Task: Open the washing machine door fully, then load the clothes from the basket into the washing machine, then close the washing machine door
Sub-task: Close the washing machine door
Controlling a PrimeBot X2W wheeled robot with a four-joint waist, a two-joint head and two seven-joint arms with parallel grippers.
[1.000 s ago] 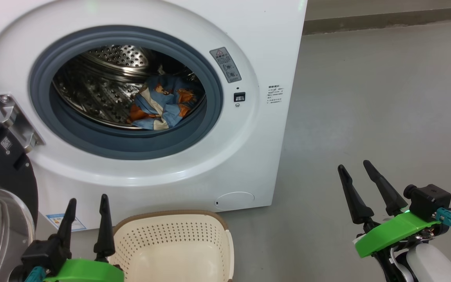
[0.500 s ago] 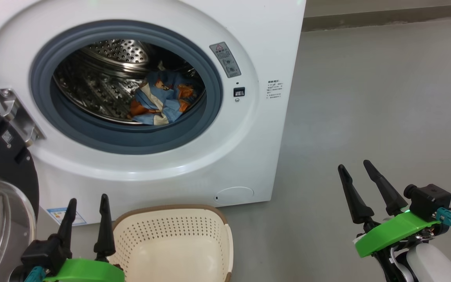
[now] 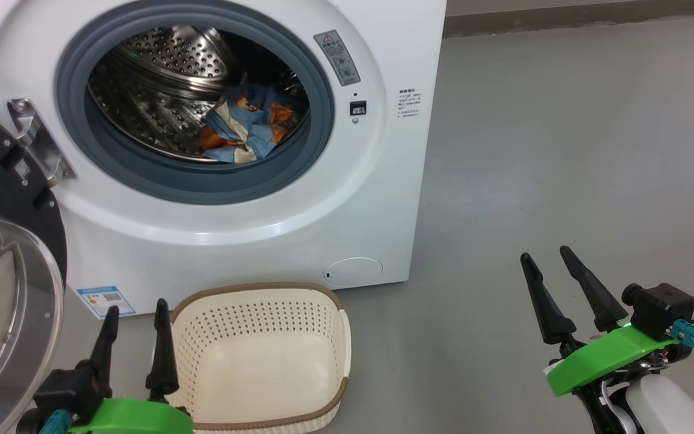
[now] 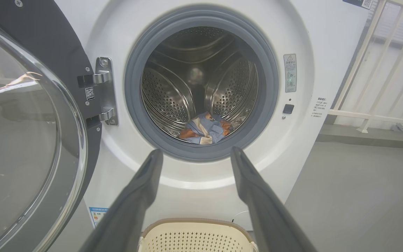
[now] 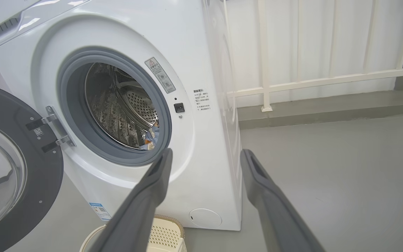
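Observation:
The white washing machine stands ahead with its round black door swung wide to the left on a metal hinge. Blue bear-print clothes lie inside the steel drum. On the floor in front sits the cream basket with nothing in it. My left gripper hangs open at the basket's left edge, above the floor. My right gripper is open over bare floor to the right.
Grey floor stretches to the right of the machine. A white railing and a low kerb run along the back wall. The open door's glass bowl bulges out close to my left arm.
The head view has shifted so the machine sits higher and further left, and more of the basket and door shows. Both grippers hold the same spots, open.

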